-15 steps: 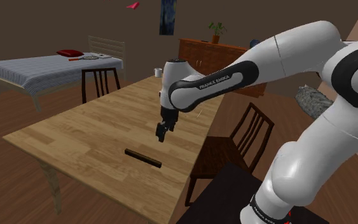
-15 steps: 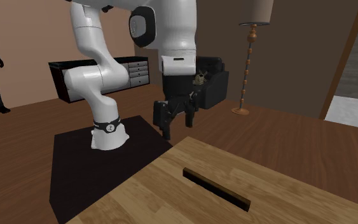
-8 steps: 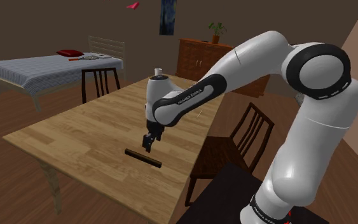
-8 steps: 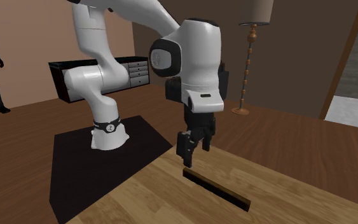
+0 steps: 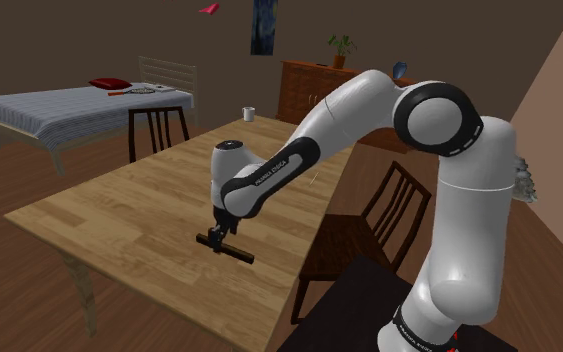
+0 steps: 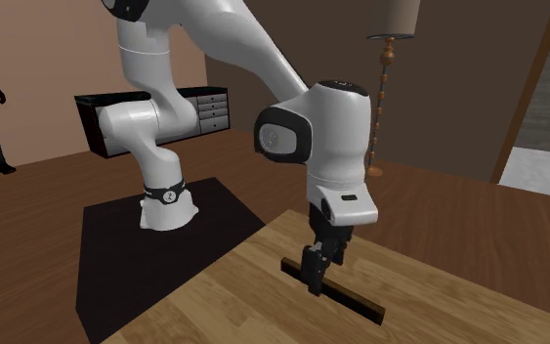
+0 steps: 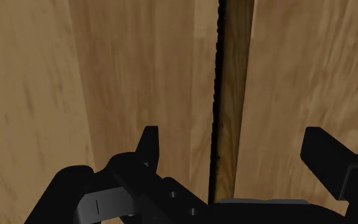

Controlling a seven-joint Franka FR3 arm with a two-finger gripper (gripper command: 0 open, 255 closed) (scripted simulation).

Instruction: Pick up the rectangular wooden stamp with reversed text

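Descent is finishing. Over the last second the tool is coming down from well above the bench to the level of the wooden stamp, with the arm folding forward and low to carry it there. In the second exterior view the tool is now sitting right over the stamp, near its middle. Half a second ago it was hanging clear above the end at that view's left. The stamp itself is lying flat where it was, unshifted, on the part of the bench nearer the stand.

From the wrist, the tool is standing with its two black fingers wide apart, one on each side of the stamp, and neither is touching it. This is putting the task at the point of closing: the approach looks complete and the grasp is not yet made. The next need is probably to bring the fingers together across the narrow width.

The stamp is showing as a long, slim rectangular bar. Its top face is carrying warm brown grain, while one long side is reading as a dark strip with a finely jagged edge. From the outer cameras it is looking almost black. The bench is showing pale planks with streaked grain. Since the tool is straddling the bar near its middle, it may be staying level once lifted.
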